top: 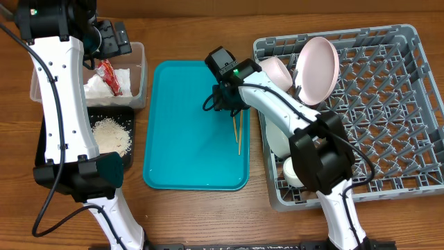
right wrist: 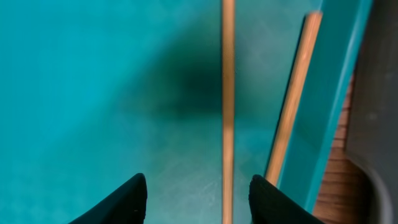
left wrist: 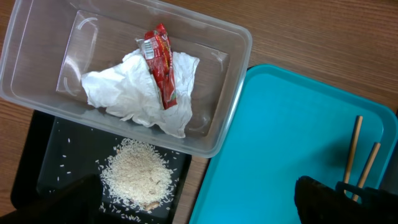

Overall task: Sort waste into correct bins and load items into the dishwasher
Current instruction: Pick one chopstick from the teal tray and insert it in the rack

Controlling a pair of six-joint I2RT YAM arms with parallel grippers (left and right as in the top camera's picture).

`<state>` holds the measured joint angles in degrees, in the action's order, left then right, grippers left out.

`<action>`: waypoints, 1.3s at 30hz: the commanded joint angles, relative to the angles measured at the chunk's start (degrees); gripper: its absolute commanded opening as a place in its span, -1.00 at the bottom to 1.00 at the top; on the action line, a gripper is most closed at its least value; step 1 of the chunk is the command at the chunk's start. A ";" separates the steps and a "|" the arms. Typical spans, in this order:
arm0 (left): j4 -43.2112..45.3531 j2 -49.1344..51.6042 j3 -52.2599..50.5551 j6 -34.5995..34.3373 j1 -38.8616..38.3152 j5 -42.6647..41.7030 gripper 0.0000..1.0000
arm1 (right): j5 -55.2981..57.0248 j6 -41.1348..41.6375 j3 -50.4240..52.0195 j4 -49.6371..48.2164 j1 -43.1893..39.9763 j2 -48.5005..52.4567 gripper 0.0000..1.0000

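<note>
Waste sorting reads as complete. The wrapper (left wrist: 160, 62) and napkin (left wrist: 140, 93) lie in the clear tub (left wrist: 37, 87) at 10 o'clock of the overhead view, and the rice (left wrist: 138, 174) is heaped in the black tray (left wrist: 46, 155) at 8 o'clock. The dish rack (top: 388, 139) at 3 o'clock holds the plate (top: 318, 66), a bowl (top: 277, 69), the cup (top: 293, 172) and what appears to be the second bowl (top: 272, 146), partly hidden under the right arm. Remaining: the two chopsticks (top: 238, 132), lying on the teal tray (top: 180, 139) near its 3 o'clock edge. The right gripper (right wrist: 202, 199) is half open and empty, straddling one chopstick. The left gripper (left wrist: 196, 202) is wide and empty, over the tub area.
</note>
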<state>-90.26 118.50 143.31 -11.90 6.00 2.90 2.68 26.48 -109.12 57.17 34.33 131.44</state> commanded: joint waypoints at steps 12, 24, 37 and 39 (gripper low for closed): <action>0.11 -1.22 1.07 -0.57 -0.17 0.66 1.00 | -4.04 -0.94 -0.15 1.07 -1.09 5.29 -0.56; 0.11 -1.22 1.07 -0.57 -0.17 0.66 1.00 | 8.35 -1.40 -28.55 29.97 -0.94 0.94 -0.92; 0.11 -1.22 1.07 -0.57 -0.17 0.66 1.00 | 6.34 -7.02 -23.58 39.91 -10.40 -13.57 -0.92; 0.11 -1.22 1.07 -0.57 -0.17 0.66 1.00 | 7.89 -6.82 -17.03 39.91 -12.00 -17.31 -0.92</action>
<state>-90.26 118.50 143.31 -11.90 6.00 2.90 9.17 20.47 -134.28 96.90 24.62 120.88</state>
